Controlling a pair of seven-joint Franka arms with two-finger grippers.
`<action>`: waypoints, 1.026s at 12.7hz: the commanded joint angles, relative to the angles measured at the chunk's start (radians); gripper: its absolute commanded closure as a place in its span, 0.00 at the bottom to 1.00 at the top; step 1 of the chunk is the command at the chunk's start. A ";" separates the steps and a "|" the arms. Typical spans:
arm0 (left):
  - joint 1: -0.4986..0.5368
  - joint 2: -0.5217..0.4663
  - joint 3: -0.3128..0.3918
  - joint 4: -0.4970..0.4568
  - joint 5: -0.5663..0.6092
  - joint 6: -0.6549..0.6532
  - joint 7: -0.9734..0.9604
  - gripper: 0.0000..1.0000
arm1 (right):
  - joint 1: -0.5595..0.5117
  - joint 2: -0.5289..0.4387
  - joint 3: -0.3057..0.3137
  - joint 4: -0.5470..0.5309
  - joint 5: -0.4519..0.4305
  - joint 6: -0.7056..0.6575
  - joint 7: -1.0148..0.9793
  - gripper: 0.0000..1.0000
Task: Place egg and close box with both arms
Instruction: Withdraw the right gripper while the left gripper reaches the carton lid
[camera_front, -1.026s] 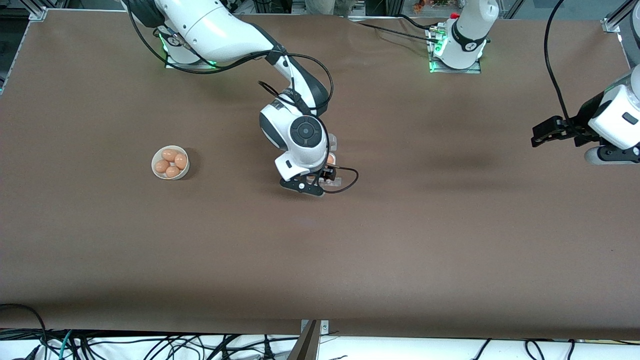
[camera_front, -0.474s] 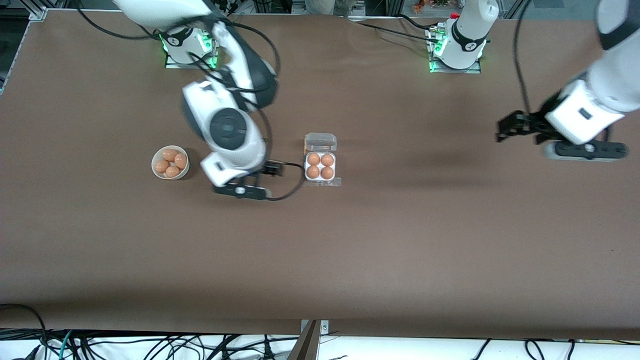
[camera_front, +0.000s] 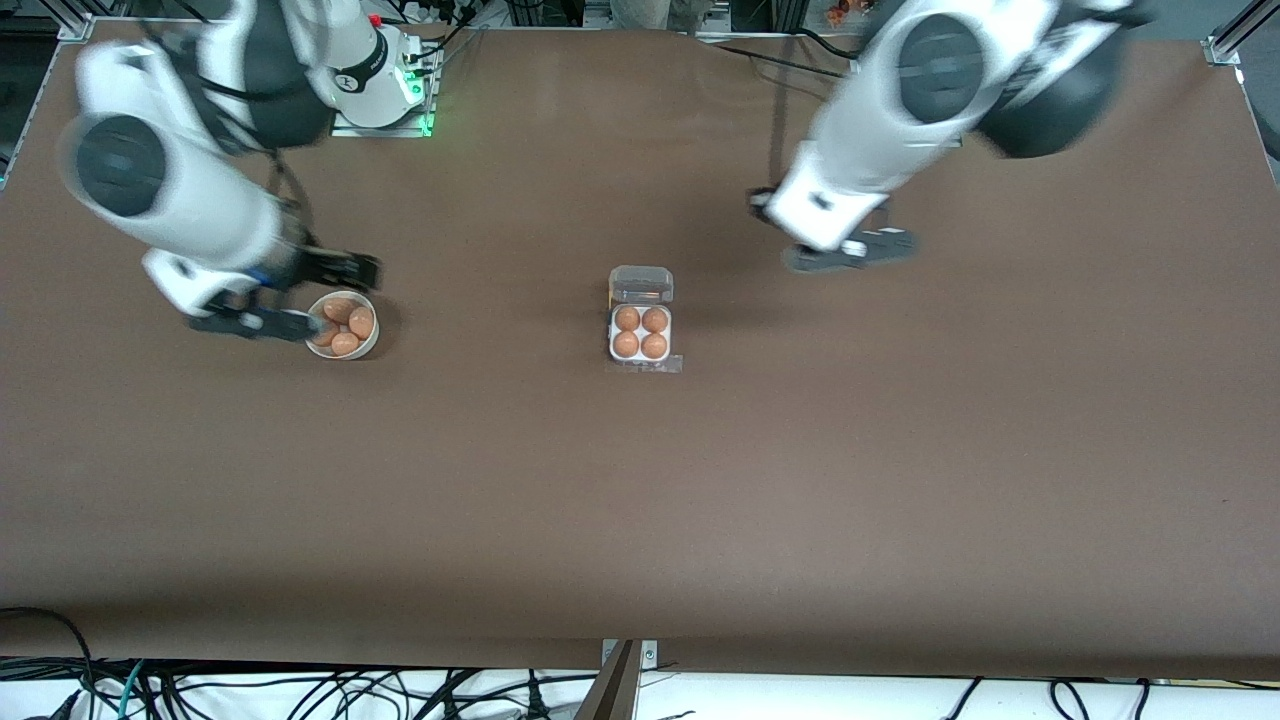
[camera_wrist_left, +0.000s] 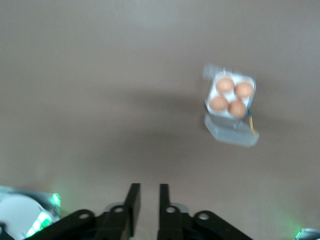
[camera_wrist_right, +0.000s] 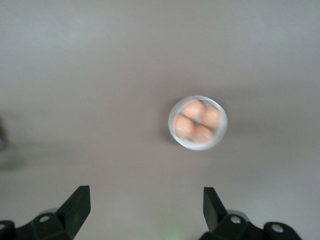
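The box (camera_front: 641, 325) is found near the middle of the brown worktop (camera_front: 640, 500), roughly midway between the two arms' ends of it. All four of its round cells are filled with brown eggs (camera_front: 640, 332), also seen from the left wrist view (camera_wrist_left: 230, 98). Its clear lid (camera_front: 641, 284) is laid open on the side farther from the front camera, and a clear front tab (camera_front: 660, 365) is seen on the nearer edge.

A round white bowl (camera_front: 341, 325) is set on the worktop toward the right arm's end, about level with the box and well apart from it. Four brown eggs (camera_front: 344, 324) are held in it, which the right wrist view confirms (camera_wrist_right: 198, 122).

The right gripper (camera_front: 345, 270) is held in the air well above the bowl's rim, on the side toward the right arm's end. In the right wrist view its fingers (camera_wrist_right: 80, 202) are spread wide with nothing between them.

The left gripper (camera_front: 765, 200) is carried over bare worktop, between the box and the left arm's base, well apart from the box. In the left wrist view its fingers (camera_wrist_left: 134, 197) are drawn close together with only a narrow gap between them and nothing gripped; the front view is blurred there, so the gripper's exact position is perhaps only approximate.
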 joint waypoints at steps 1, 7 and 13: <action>-0.103 0.120 -0.006 0.031 -0.034 0.003 -0.074 1.00 | 0.008 -0.077 -0.098 -0.038 0.018 -0.064 -0.126 0.00; -0.251 0.335 -0.005 0.060 -0.031 0.193 -0.125 1.00 | 0.007 -0.074 -0.195 0.018 0.016 -0.087 -0.270 0.00; -0.283 0.426 0.006 0.059 0.091 0.305 -0.125 1.00 | -0.263 -0.074 0.038 0.032 0.018 -0.124 -0.282 0.00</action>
